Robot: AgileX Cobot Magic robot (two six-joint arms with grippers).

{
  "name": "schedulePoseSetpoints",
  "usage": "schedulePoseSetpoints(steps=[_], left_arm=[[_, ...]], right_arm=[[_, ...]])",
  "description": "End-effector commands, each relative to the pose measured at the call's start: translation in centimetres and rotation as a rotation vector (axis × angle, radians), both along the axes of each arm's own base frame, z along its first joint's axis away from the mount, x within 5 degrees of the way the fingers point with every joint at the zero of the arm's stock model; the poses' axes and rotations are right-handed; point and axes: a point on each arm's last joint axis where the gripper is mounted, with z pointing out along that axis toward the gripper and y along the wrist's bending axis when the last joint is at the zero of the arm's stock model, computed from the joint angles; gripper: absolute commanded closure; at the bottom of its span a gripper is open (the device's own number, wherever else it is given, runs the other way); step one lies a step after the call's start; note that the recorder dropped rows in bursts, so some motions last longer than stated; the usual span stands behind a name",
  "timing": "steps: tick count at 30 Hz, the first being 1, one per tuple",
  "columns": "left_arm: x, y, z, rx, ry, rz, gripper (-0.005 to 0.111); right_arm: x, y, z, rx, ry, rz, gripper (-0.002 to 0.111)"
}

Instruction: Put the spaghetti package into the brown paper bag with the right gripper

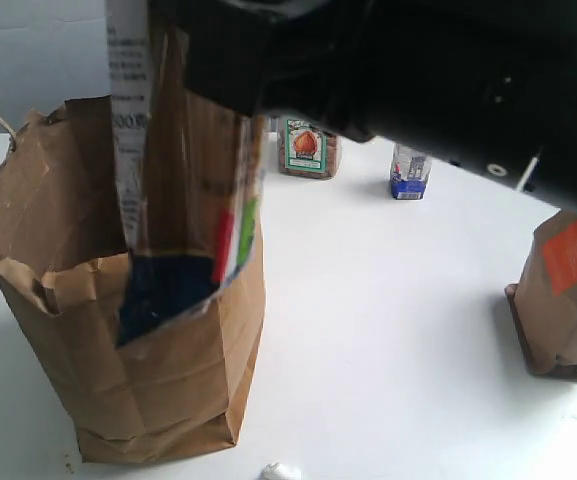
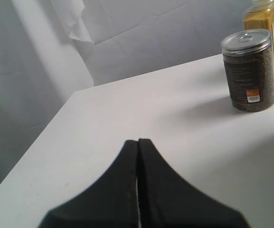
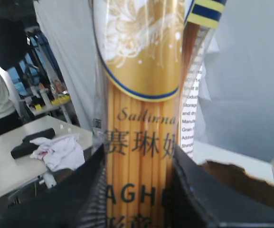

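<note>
The spaghetti package point(image 1: 183, 150) hangs upright over the brown paper bag point(image 1: 168, 370), its dark blue lower end still outside the bag, in front of its near rim. The black right arm point(image 1: 398, 70) fills the top of the exterior view and hides its claw there. In the right wrist view, my right gripper point(image 3: 139, 190) is shut on the spaghetti package point(image 3: 141, 118), a black finger pressed on each side; the gold emblem shows above. The bag's torn rim point(image 3: 241, 178) appears just beyond. My left gripper point(image 2: 137, 142) is shut, with nothing held, over bare white table.
A brown pouch with an orange label point(image 1: 566, 300) stands at the right edge. A small box with a picture point(image 1: 308, 148) and a blue-white carton point(image 1: 409, 172) sit at the back. Near the left gripper stand a dark jar point(image 2: 249, 71) and a yellow container point(image 2: 269, 28).
</note>
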Motion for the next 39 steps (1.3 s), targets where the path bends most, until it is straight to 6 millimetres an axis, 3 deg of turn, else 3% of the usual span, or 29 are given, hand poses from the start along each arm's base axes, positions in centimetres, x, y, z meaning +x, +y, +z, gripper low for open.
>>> schedulePoseSetpoints(steps=[1, 6, 12, 19, 27, 29, 31, 34, 36, 39], left_arm=[[0.0, 0.0, -0.1, -0.008, -0.002, -0.003, 0.107], [0.0, 0.0, -0.1, -0.008, -0.002, -0.003, 0.107], [0.0, 0.0, -0.1, -0.008, -0.002, -0.003, 0.107], [0.0, 0.0, -0.1, -0.008, -0.002, -0.003, 0.107], [0.0, 0.0, -0.1, -0.008, -0.002, -0.003, 0.107], [0.0, 0.0, -0.1, -0.008, -0.002, -0.003, 0.107], [0.0, 0.0, -0.1, -0.008, -0.002, -0.003, 0.107], [0.0, 0.0, -0.1, -0.008, -0.002, -0.003, 0.107], [0.0, 0.0, -0.1, -0.008, -0.002, -0.003, 0.107], [0.0, 0.0, -0.1, -0.008, -0.002, -0.003, 0.107]], right_arm=[[0.3, 1.7, 2.4, 0.134, -0.140, -0.004, 0.108], [2.0, 5.8, 3.4, 0.057, -0.269, -0.022, 0.108], [5.6, 9.2, 1.4, -0.119, -0.308, -0.067, 0.108], [8.6, 9.8, -2.6, -0.349, -0.283, -0.106, 0.108], [9.0, 10.2, -5.3, -0.512, -0.220, -0.099, 0.108], [8.9, 10.4, -5.7, -0.526, -0.207, -0.091, 0.104], [8.3, 10.7, -6.1, -0.536, -0.191, -0.075, 0.089], [8.2, 10.4, -7.3, -0.545, -0.130, -0.074, 0.054], [8.1, 10.3, -7.8, -0.554, -0.116, -0.072, 0.044], [8.1, 10.2, -8.1, -0.554, -0.094, -0.074, 0.043]])
